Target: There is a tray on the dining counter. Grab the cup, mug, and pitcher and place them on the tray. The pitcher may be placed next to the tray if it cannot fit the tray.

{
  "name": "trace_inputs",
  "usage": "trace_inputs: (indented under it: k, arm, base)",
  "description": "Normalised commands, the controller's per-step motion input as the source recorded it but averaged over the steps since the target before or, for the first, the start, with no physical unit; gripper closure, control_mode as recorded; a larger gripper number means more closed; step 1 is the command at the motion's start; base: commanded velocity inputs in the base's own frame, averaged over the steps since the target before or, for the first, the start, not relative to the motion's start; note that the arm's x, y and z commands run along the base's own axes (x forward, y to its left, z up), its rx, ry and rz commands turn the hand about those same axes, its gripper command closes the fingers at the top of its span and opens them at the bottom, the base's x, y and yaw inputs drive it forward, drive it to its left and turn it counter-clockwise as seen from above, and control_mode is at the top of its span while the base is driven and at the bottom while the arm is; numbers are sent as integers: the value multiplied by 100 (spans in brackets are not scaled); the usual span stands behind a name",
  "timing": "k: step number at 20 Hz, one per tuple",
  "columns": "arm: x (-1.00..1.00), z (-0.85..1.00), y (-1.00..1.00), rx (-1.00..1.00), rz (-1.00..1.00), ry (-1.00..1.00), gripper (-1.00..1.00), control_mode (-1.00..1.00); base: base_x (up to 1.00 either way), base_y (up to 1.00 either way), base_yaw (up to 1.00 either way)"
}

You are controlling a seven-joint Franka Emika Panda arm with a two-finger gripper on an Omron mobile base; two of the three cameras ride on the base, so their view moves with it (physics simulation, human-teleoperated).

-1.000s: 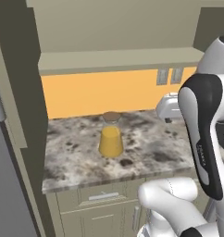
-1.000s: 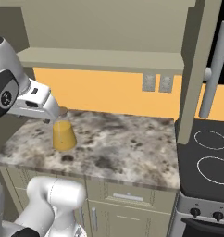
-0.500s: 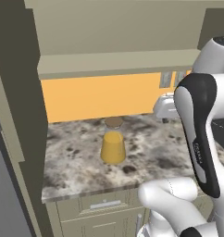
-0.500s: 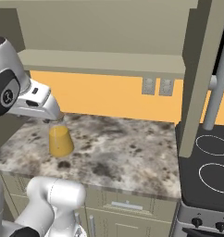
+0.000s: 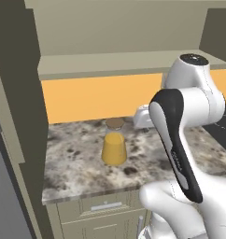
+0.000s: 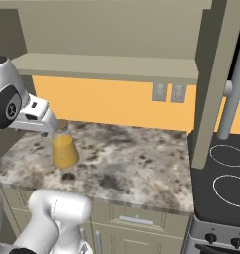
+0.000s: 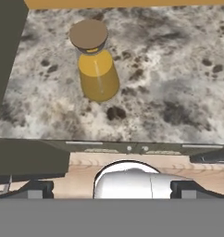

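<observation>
The pitcher point(image 5: 114, 148) point(image 6: 64, 151) point(image 7: 97, 74) is a clear cone of orange-yellow liquid with a round brown lid. It stands upright on the short marble counter point(image 5: 77, 163) point(image 6: 137, 163) over drawers. My gripper point(image 5: 143, 116) point(image 6: 50, 130) point(image 7: 113, 190) hangs open, level with the lid and just right of it in the left base view, touching nothing. In the hand view the pitcher lies at the upper left, far ahead of the fingertips point(image 7: 40, 190). The tray, cup, mug and dining counter are out of view.
A tall dark cabinet panel point(image 5: 17, 116) borders the counter's left end. A shelf point(image 6: 112, 67) runs along the orange wall above. A stove point(image 6: 226, 173) stands to the right, and wall outlets point(image 6: 169, 93) sit above the counter's back edge.
Both base views have shifted and the counter looks closer, so the base has driven. The hand has come nearer to the pitcher's lid. The pitcher stays in place and the jaws stay open.
</observation>
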Motion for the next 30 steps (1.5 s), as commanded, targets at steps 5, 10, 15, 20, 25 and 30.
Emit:
trace_inputs:
  k: [5, 10, 15, 20, 25, 30]
  arm:
    - [33, -27, 14, 0, 1, 0, -100, -100]
    - [18, -25, 13, 0, 0, 0, -100, -100]
    - [9, -19, 5, 0, 0, 0, -100, -100]
    - [7, -17, 1, 0, 0, 0, -100, -100]
    - [14, -18, 3, 0, 0, 0, -100, -100]
    - [13, -11, 5, 0, 0, 0, -100, -100]
  base:
    - [0, 0, 0]
    - [0, 0, 0]
    - [0, 0, 0]
    - [0, 0, 0]
    - [0, 0, 0]
    - [0, 0, 0]
